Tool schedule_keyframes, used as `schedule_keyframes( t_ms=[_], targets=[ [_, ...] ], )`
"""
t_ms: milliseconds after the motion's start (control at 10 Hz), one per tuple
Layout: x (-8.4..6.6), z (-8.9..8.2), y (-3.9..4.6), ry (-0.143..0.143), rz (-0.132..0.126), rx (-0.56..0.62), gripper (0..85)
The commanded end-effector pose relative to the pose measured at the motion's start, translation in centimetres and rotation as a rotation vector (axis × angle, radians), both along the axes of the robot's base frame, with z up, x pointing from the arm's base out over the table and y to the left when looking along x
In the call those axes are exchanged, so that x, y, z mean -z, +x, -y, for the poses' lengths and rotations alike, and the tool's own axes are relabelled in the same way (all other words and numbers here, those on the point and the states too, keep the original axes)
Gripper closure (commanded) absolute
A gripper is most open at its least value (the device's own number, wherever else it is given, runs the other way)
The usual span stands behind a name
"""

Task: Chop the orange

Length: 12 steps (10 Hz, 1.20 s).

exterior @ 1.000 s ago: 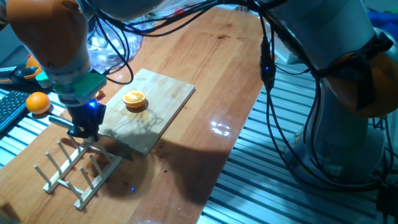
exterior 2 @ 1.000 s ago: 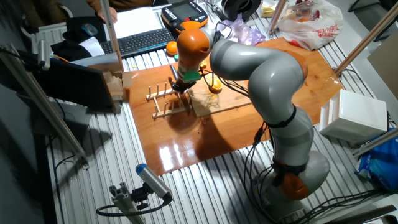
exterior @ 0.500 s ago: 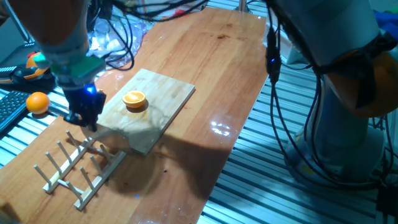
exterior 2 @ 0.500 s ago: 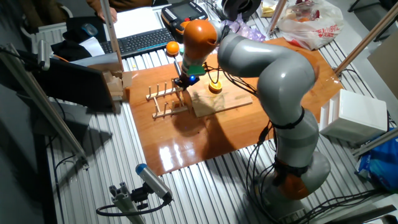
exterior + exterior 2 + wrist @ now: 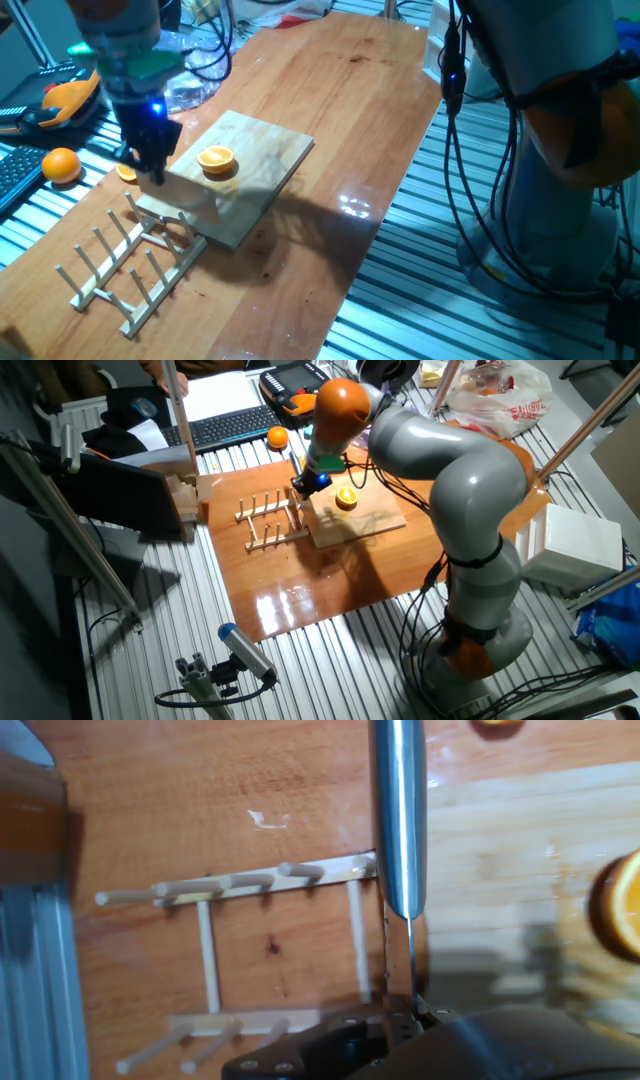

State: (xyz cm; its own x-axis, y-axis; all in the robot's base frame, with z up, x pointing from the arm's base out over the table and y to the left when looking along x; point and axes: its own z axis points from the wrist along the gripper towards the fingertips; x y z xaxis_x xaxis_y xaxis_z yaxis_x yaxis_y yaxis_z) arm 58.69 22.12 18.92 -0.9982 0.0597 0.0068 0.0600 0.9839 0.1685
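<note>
Tool clamped on knife, above rack, beside the orange.

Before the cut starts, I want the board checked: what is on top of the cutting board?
The half orange sits cut face up on the cutting board. The gripper and its knife hide part of the board's left edge.

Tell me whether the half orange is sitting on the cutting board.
Yes. In one fixed view the half orange rests cut face up on the pale wooden cutting board, beside the end effector.
</note>
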Motion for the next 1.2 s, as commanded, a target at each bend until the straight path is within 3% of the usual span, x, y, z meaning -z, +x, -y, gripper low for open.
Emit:
schedule_keyframes(
  t_ms=[0, 100, 300, 400, 700, 900, 1100],
  targets=[
    [-0.4, 1.0, 0.2, 0.007, -0.006, -0.005, 85.0],
    [-0.8, 2.1, 0.39, 0.001, -0.003, -0.005, 85.0],
    [-0.5, 4.5, 0.85, -0.064, 0.041, -0.02, 85.0],
    [0.0, 5.5, 1.14, -0.066, 0.047, -0.019, 85.0],
    [1.2, 9.1, 1.55, -0.07, 0.039, 0.046, 85.0],
    [1.0, 10.4, 1.62, -0.069, 0.01, 0.076, 85.0],
    [1.2, 11.4, 1.37, -0.071, 0.009, 0.096, 85.0]
  ],
)
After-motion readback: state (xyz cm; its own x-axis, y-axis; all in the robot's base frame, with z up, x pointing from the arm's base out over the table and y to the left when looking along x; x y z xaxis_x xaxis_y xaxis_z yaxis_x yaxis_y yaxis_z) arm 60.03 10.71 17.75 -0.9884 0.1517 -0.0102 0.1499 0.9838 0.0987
